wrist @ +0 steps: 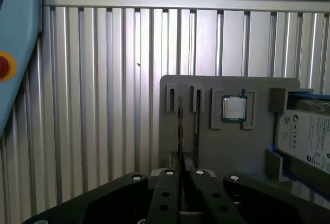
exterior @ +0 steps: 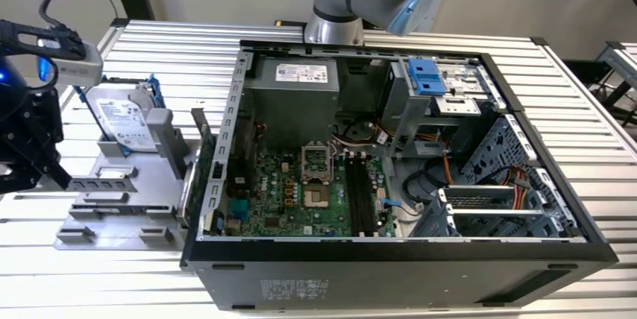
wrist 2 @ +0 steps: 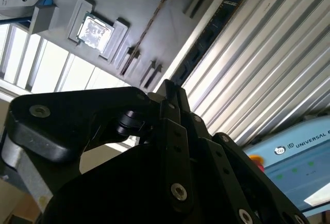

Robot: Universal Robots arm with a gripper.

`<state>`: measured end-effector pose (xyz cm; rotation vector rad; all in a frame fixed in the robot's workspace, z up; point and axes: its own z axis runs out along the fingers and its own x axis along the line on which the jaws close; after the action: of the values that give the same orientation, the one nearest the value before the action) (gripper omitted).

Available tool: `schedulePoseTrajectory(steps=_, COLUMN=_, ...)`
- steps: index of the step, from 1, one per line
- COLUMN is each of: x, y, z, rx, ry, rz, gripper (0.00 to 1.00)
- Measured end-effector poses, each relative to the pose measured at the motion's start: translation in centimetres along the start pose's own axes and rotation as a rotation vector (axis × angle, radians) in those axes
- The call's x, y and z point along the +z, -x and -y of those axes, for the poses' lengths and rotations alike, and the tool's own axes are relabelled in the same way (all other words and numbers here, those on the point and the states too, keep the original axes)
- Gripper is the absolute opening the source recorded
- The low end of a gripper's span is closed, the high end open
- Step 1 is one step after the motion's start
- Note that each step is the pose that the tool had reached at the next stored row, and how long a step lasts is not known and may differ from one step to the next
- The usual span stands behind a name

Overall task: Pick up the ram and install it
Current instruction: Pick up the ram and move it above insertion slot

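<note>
We see the claw (wrist 2: 170, 87) clenched on the ram (wrist 2: 210, 32). In the second wrist view the dark stick juts out from the black fingertips and hangs in the air over the seam where the grey fixture plate (wrist: 216, 147) meets the ribbed tabletop (exterior: 557, 110). The grip itself is partly hidden by the claw's own body, so we take it as a firm hold rather than a certain one. In the exterior view the claw hangs raised above the tabletop's edge on the exterior view's left, just beside the fixture plate. It is well apart from the open computer case (exterior: 398, 259), which takes up the middle of the tabletop. On the plate, the small square processor chip (wrist: 234, 108) sits in its recess. The silver hard drive (exterior: 124, 121) in its blue frame stands toward the tabletop's far edge. Inside the case the green motherboard (exterior: 298, 192) lies flat, with long black memory slots (exterior: 356, 192) running beside the processor socket. A pale blue pendant (wrist: 15, 54) with a red button lies on the tabletop.
</note>
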<state>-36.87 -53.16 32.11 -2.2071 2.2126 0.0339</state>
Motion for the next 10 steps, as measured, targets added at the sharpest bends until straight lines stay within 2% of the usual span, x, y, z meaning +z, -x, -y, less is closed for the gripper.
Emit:
schedulePoseTrajectory(steps=7, x=-0.79, y=0.04, z=-0.01, rx=0.045, ry=-0.0027, rz=0.0002, gripper=0.0)
schedulePoseTrajectory(steps=10, x=-1.35, y=0.13, z=-0.01, rx=0.051, ry=-0.0029, rz=0.0002, gripper=0.0)
